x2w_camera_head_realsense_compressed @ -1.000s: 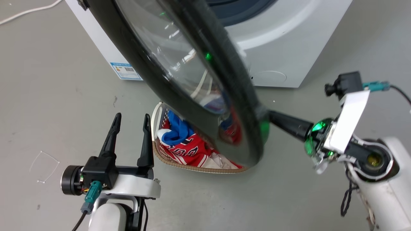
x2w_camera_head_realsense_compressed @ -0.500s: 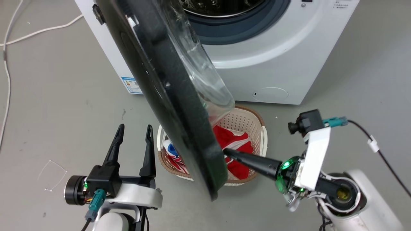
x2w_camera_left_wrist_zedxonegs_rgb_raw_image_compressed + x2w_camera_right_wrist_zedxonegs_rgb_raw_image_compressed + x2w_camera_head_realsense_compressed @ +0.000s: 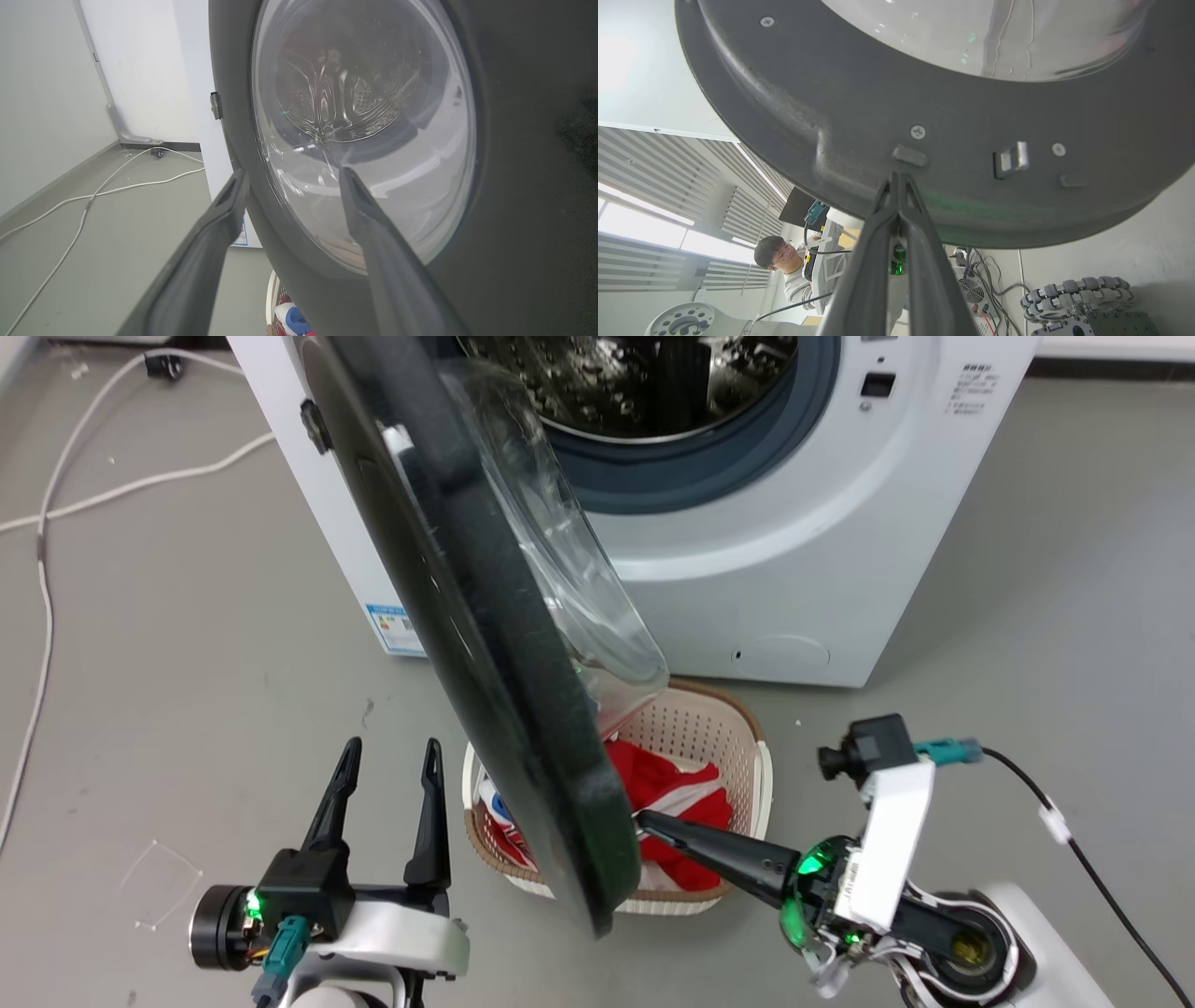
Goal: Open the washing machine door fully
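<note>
Change: washing machine door [image 3: 485, 644] stands wider than a second ago.
Right gripper [image 3: 642, 818]: we press its fingers together, empty, tips against the door's inner rim.
Left gripper [image 3: 392, 744]: spread, empty, beside our door's outer face.
Door: partly open above laundry basket [image 3: 719, 719].

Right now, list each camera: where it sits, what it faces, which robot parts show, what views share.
Head view: on the head, facing forward and down at the washing machine, its door and a basket; left claw open, right claw shut.
Left wrist view: on the left wrist, facing the door's outer glass between its own fingers.
Right wrist view: on the right wrist, facing up at the door's inner rim; own fingers closed, person beyond.
Shared: all three see the door.
</note>
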